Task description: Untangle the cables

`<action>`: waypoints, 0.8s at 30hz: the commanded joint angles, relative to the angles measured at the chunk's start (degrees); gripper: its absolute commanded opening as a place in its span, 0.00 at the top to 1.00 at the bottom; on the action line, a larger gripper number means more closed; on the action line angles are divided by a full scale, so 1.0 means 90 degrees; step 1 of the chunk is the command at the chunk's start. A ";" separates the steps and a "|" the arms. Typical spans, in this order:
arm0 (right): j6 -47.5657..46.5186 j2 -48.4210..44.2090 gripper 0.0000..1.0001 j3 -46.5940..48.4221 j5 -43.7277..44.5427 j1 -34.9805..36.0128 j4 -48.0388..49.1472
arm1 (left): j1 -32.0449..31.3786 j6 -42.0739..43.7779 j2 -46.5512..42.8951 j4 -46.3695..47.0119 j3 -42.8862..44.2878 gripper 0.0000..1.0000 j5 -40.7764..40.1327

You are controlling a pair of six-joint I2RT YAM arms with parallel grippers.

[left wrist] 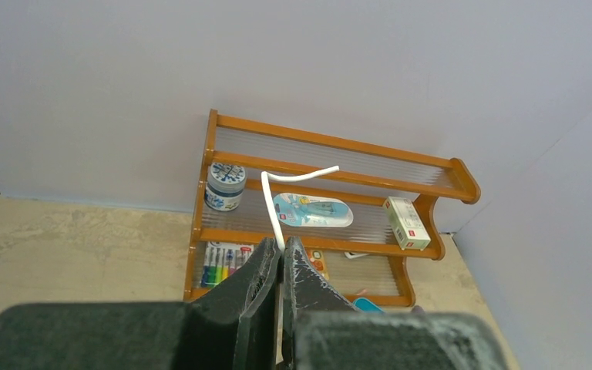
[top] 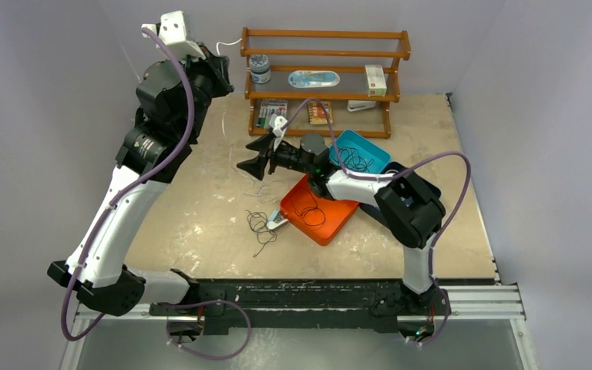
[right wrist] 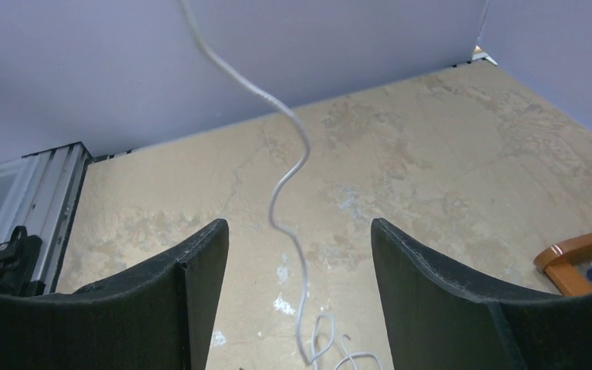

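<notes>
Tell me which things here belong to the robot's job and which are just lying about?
Job: white cable in left tool; loose black cable; orange tray and blue tray holding cables.
Lying about: wooden rack, jar, small box.

Overhead view spans the table (top: 200,231); left wrist view shares its shelf (top: 324,54) (left wrist: 339,142).

We are looking at a mottled beige desk (top: 200,223) carrying a wooden rack (top: 320,54) at its far edge. An orange tray (top: 335,223) and a blue tray (top: 374,150) are sitting mid-desk. A tangled black cable (top: 260,227) is lying just left of the orange tray, and loops of a white cable (right wrist: 301,308) are resting nearby.
</notes>
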 commanded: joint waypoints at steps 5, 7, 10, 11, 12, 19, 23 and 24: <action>0.0164 0.0676 0.33 0.0985 -0.0465 0.0044 0.0191 | 0.0005 0.0143 0.0036 0.0356 0.0332 1.00 0.0142; 0.0195 0.0791 0.34 0.0991 -0.0536 0.0086 0.0167 | 0.0005 0.0158 0.0041 0.0344 0.0327 1.00 0.0148; 0.0199 0.0941 0.36 0.0931 -0.0538 0.0165 0.0103 | 0.0005 0.0163 0.0030 0.0346 0.0284 1.00 0.0143; 0.0214 0.0999 0.37 0.0907 -0.0533 0.0179 0.0102 | 0.0005 0.0163 0.0012 0.0350 0.0274 1.00 0.0141; 0.0223 0.1052 0.38 0.0892 -0.0522 0.0191 0.0095 | 0.0005 0.0163 0.0016 0.0362 0.0265 1.00 0.0138; 0.0216 0.1405 0.51 0.0761 -0.0202 0.0222 -0.0027 | 0.0005 0.0226 -0.0038 0.0356 0.0278 1.00 0.0068; 0.0072 0.1379 0.61 0.0671 0.0125 0.0222 -0.0218 | 0.0005 0.0248 -0.0087 0.0334 0.0267 1.00 0.0019; 0.0030 0.1350 0.65 0.0637 0.0181 0.0222 -0.0252 | 0.0004 0.0259 -0.0092 0.0329 0.0262 1.00 0.0008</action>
